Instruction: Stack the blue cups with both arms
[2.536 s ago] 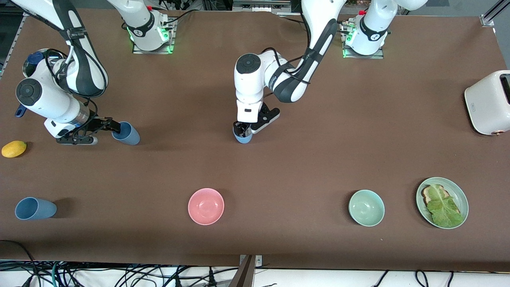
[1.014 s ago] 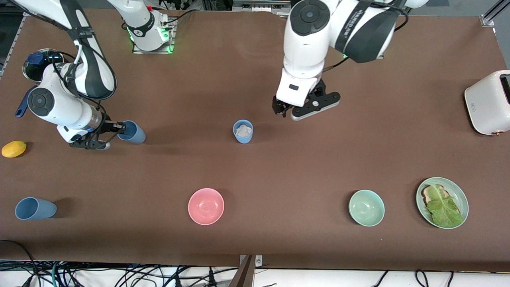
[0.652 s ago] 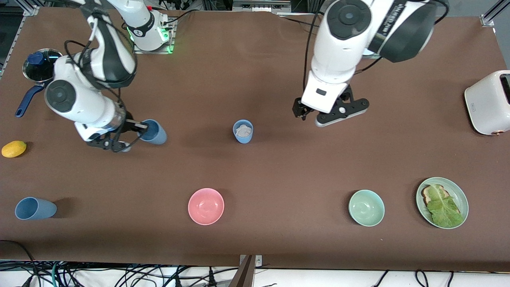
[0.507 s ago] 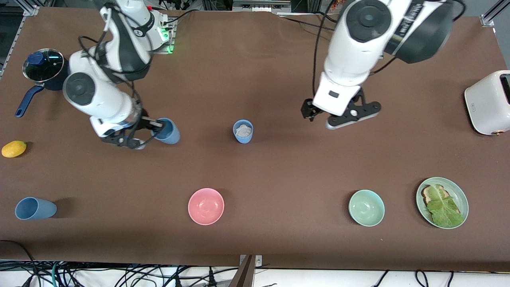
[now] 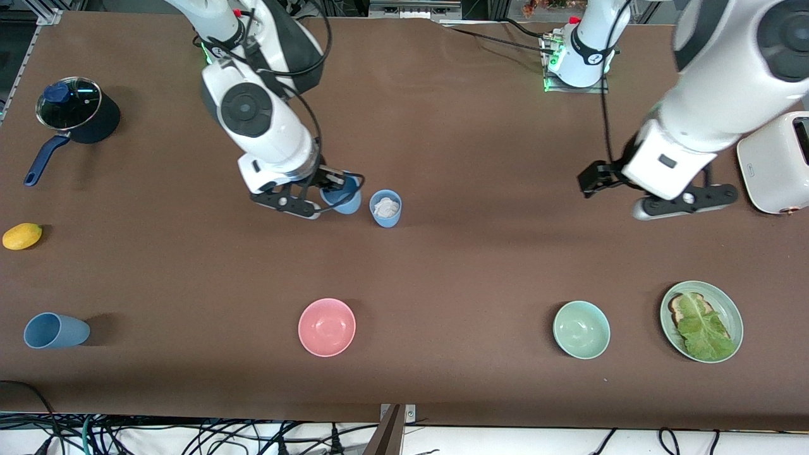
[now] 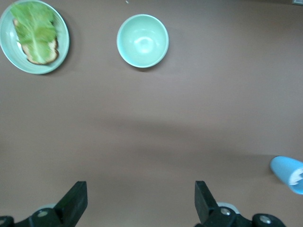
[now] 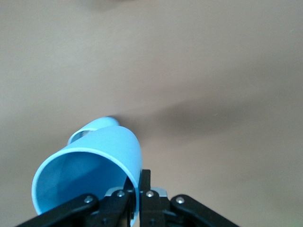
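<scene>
A small matte light-blue tumbler (image 5: 342, 197) hangs tilted in the air, pinched by its rim between the closed fingers of the right gripper (image 5: 328, 184), just beside a second upright light-blue tumbler (image 5: 385, 208) that stands mid-table with something pale and crumpled inside it. The right arm (image 5: 262, 120) reaches down from its base, bent at the elbow, wrist angled toward the standing tumbler. In the right wrist view the held tumbler (image 7: 87, 175) tips its mouth toward the camera, one finger on each side of the rim. A third light-blue tumbler (image 5: 55, 330) stands upright near the front camera, toward the right arm's end of the table. The left gripper (image 5: 638, 189) hovers with fingers spread, holding nothing, over bare table beside a white toaster (image 5: 776, 162).
</scene>
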